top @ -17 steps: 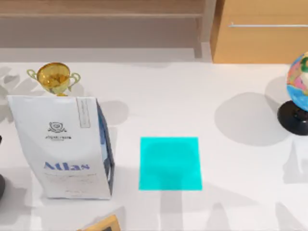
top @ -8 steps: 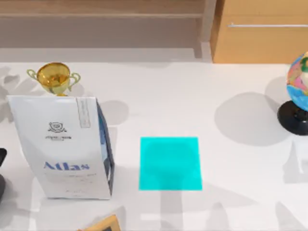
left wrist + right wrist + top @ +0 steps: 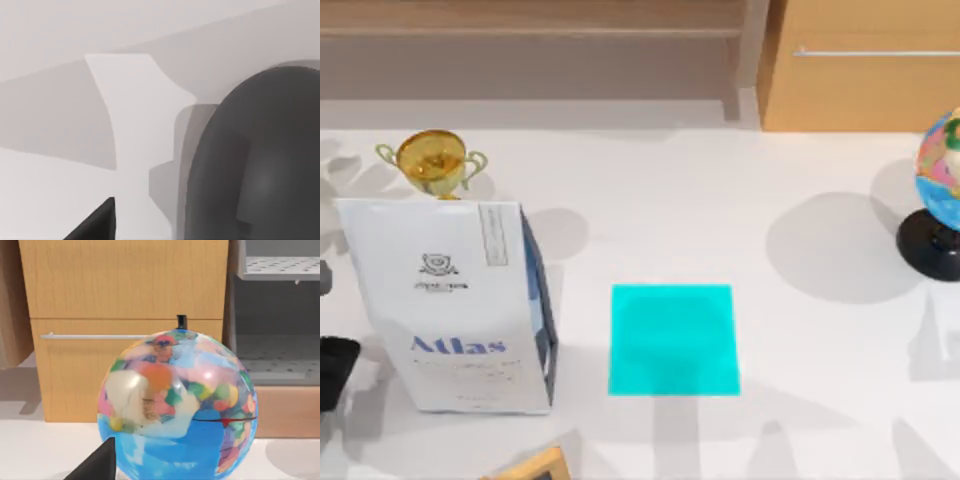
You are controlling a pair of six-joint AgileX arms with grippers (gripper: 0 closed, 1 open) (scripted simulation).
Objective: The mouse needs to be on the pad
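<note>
Mouse (image 3: 260,160), dark and rounded, probably sits at the table's left edge beside the left gripper (image 3: 335,370); finger state unclear. Pad (image 3: 673,340) bare; pickup and placing remain.

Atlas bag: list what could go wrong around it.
1. The Atlas bag stands upright between the dark shape at the top view's left edge and the pad; a low, straight carry could topple it.
2. The dark rounded body in the left wrist view, likely the mouse, looks smooth; a grip could slip.
</note>
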